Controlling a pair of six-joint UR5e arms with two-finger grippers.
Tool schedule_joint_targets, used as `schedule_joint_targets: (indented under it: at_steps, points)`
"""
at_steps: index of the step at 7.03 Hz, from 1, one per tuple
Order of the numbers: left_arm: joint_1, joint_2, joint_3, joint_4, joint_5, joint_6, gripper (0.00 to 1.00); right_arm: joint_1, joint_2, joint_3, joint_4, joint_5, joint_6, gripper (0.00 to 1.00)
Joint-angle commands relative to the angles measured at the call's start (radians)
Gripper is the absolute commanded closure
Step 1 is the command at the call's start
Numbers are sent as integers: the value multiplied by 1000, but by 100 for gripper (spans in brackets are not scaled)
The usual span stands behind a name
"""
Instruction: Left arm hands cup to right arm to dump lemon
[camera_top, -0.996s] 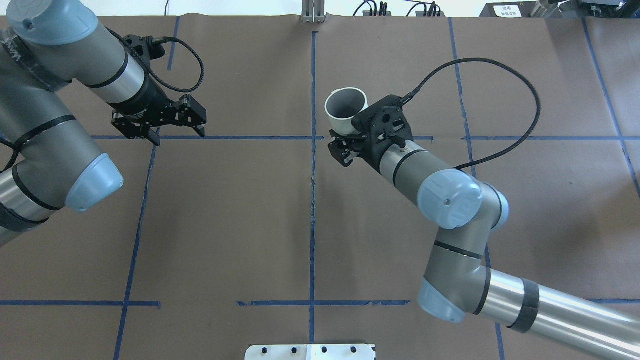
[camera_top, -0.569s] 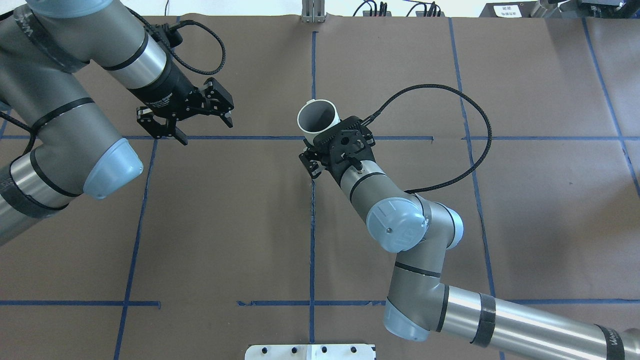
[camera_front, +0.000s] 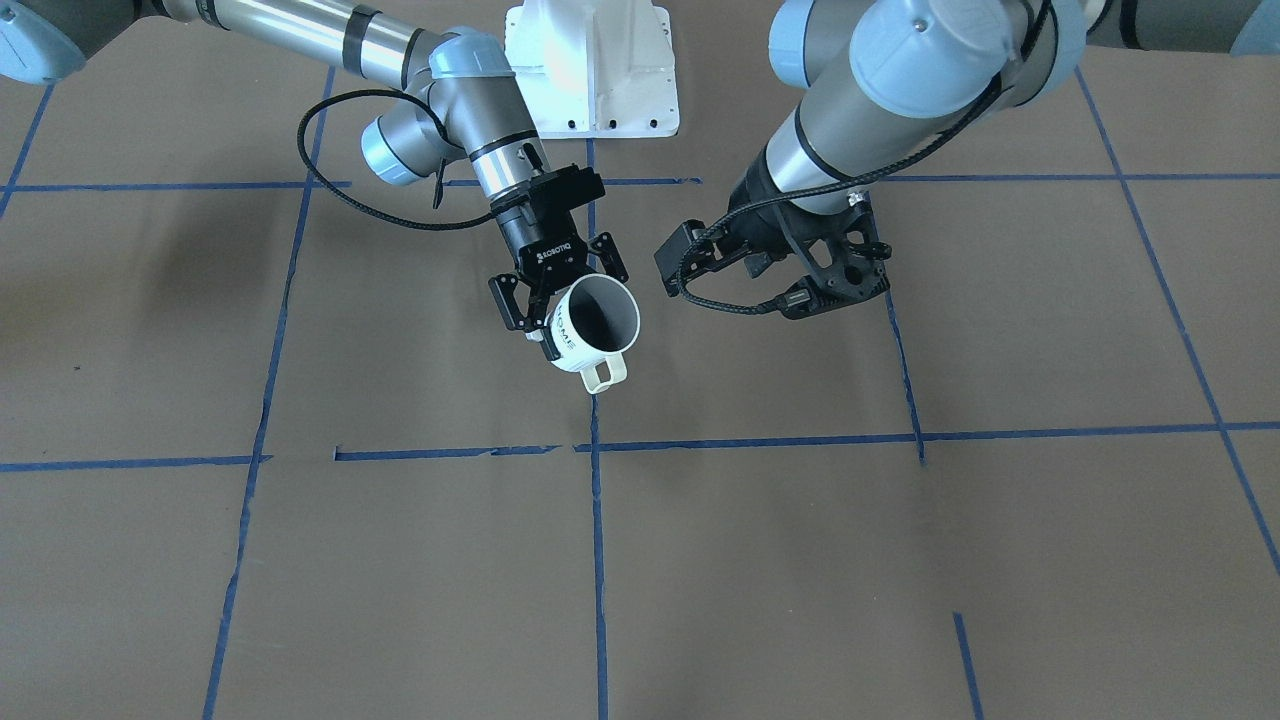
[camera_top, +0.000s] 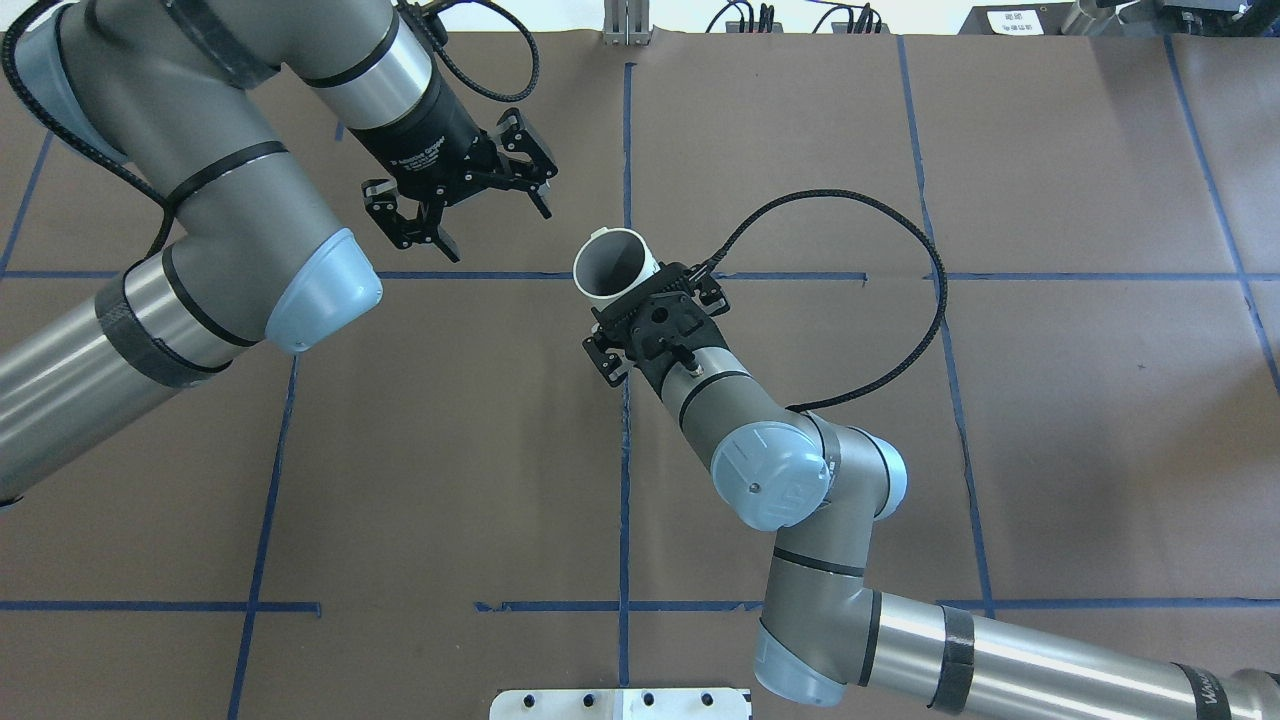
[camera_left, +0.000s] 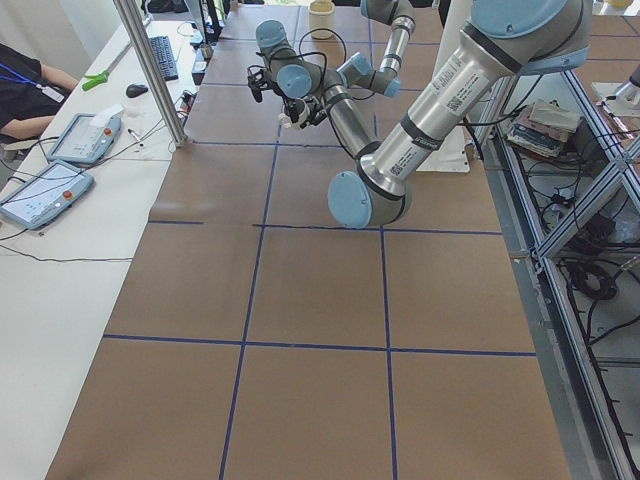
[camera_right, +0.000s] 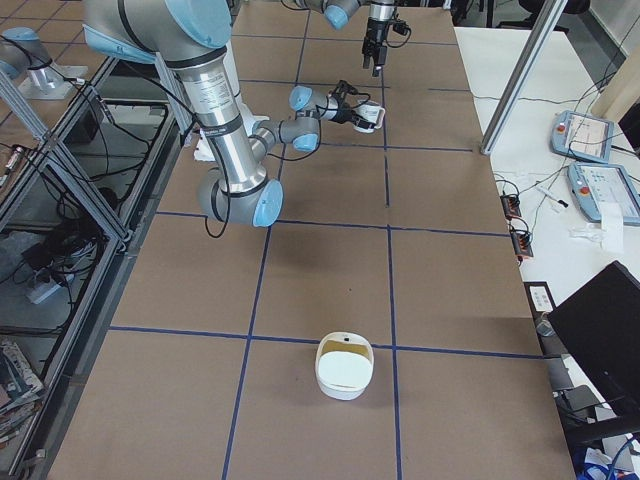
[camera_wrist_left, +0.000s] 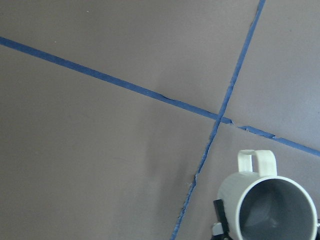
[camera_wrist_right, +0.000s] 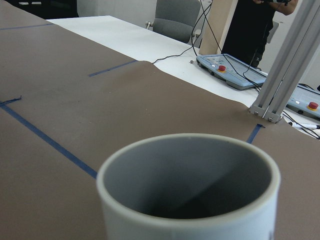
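Note:
The white cup (camera_top: 612, 262) with grey inside is in the air over the table's centre line, tilted, its mouth facing up and away from the robot. My right gripper (camera_front: 555, 300) is shut on its side, and the handle (camera_front: 605, 375) hangs on the far side. The cup fills the right wrist view (camera_wrist_right: 190, 200) and sits low right in the left wrist view (camera_wrist_left: 267, 205). No lemon shows in the cup or on the table near it. My left gripper (camera_top: 495, 228) is open and empty, raised to the cup's left and a little farther out, apart from it.
A white bowl (camera_right: 345, 365) stands on the table's right end, with a faint yellowish patch inside that I cannot identify. Blue tape lines (camera_top: 625, 450) cross the brown table cover. Operator pendants (camera_right: 590, 135) lie on the white side table beyond the far edge.
My right arm has carried the cup leftward to the centre line. My left arm has swung right and outward toward the cup, its gripper still open.

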Motion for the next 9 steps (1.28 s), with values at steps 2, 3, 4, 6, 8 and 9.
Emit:
schedule_joint_targets:
  at_steps: [2,3,4,6,8,9]
  points:
    - [39,-35,66,-14,2,-51,7,-7,24,0,1,-3,-20,33]
    - [49,-35,66,-13,2,-54,10,-7,24,0,4,-3,-17,33]
    - [63,-33,66,-13,3,-58,15,-7,27,0,5,-3,-8,33]
    - [63,-33,66,-16,3,-72,30,-7,29,1,15,-3,-2,33]
    - [63,-30,66,-17,3,-70,32,-7,35,1,15,-3,61,33]
    - [68,-24,70,-51,3,-72,33,-7,38,1,15,-3,86,33]
